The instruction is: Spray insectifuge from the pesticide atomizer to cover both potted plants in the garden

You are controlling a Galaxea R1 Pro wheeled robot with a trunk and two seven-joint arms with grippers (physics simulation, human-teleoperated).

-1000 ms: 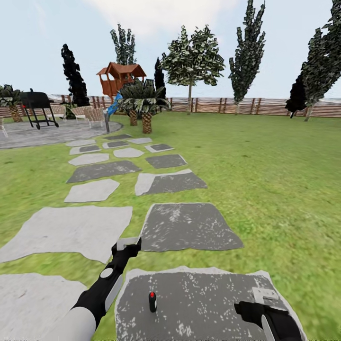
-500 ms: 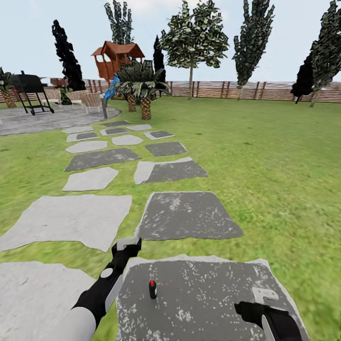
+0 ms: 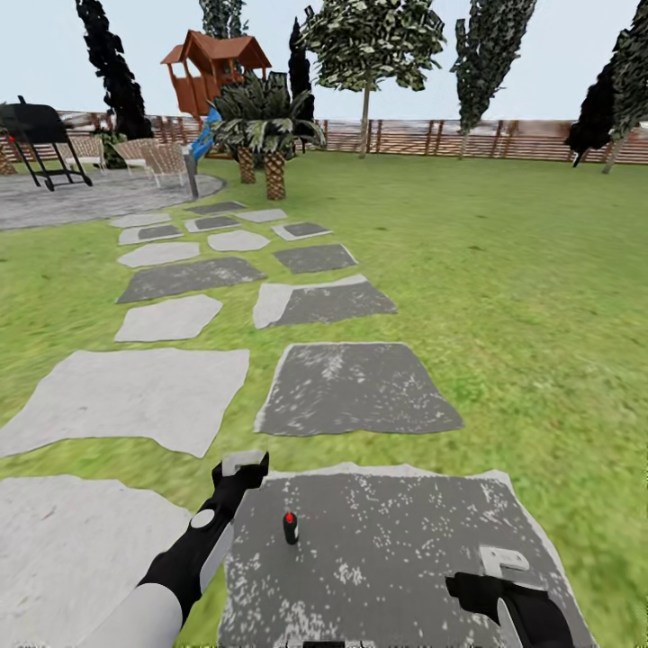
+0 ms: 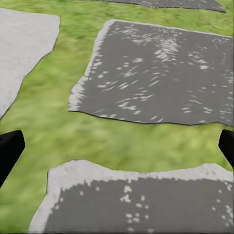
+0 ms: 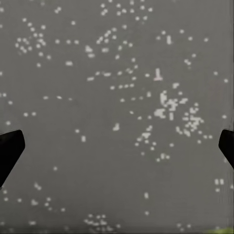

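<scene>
grass lawn [image 3: 504, 270] of the garden stretches ahead in the head view, crossed by a path of grey stone paving slabs [image 3: 355, 387] that runs toward a round paved patio [image 3: 90, 193] at the far left. a brown horizontal-slat wooden fence [image 3: 468, 137] rings the back edge. beyond the path stand two short palms with dark fronds [image 3: 265, 121], a red-brown wooden playhouse on stilts [image 3: 214, 67], a black barbecue grill on a stand [image 3: 40, 135] and some wicker chairs [image 3: 157, 157]. tall trees [image 3: 369, 40] rise near the fence.

a small dark bottle-shaped object with a red top [image 3: 290, 527], probably the pesticide atomizer though too small to be certain, stands upright on the large dark speckled slab [image 3: 405, 540] nearest the robot, between the two arms and touched by neither.

the left gripper [image 3: 241, 466] reaches forward over the grass at that slab's far-left corner; in the left wrist view its two black fingertips [image 4: 9, 151] sit far apart at the frame's sides with nothing between them but grass and stone, so it is released and empty. the right gripper [image 3: 504, 562] hovers over the slab's right part; the right wrist view shows its fingertips [image 5: 9, 148] equally spread over bare speckled stone, also released and holding nothing.
</scene>
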